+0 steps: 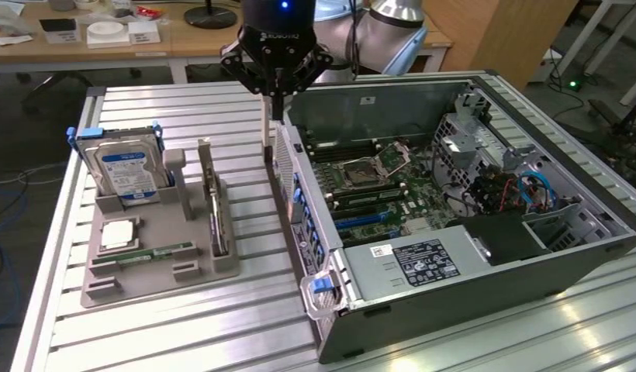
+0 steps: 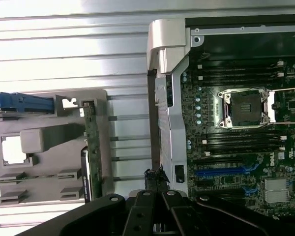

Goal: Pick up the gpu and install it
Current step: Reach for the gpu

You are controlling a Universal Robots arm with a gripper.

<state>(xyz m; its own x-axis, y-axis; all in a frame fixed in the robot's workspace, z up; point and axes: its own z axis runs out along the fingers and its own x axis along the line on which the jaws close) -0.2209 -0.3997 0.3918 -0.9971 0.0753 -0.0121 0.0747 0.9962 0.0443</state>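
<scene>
The gripper [image 1: 278,108], jaws closed together on nothing, is hovering over the open computer case's [image 1: 484,298] left wall. The gpu [image 1: 219,221] is standing edge-on in the grey tray [image 1: 178,229], beside the hard drive [image 1: 126,170].

Upper centre: the gripper [image 1: 277,105] hangs over the open computer case's [image 1: 453,256] rear wall; left, the gpu [image 1: 212,205] stands edge-on in a grey holder [image 1: 142,267].

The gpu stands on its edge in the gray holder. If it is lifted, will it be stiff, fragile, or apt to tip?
Probably stiff: the gpu is a thin flat board standing straight in the gray holder. Set down free, it would likely tip, as its edge is narrow. Its exposed circuit side suggests fragility.
</scene>
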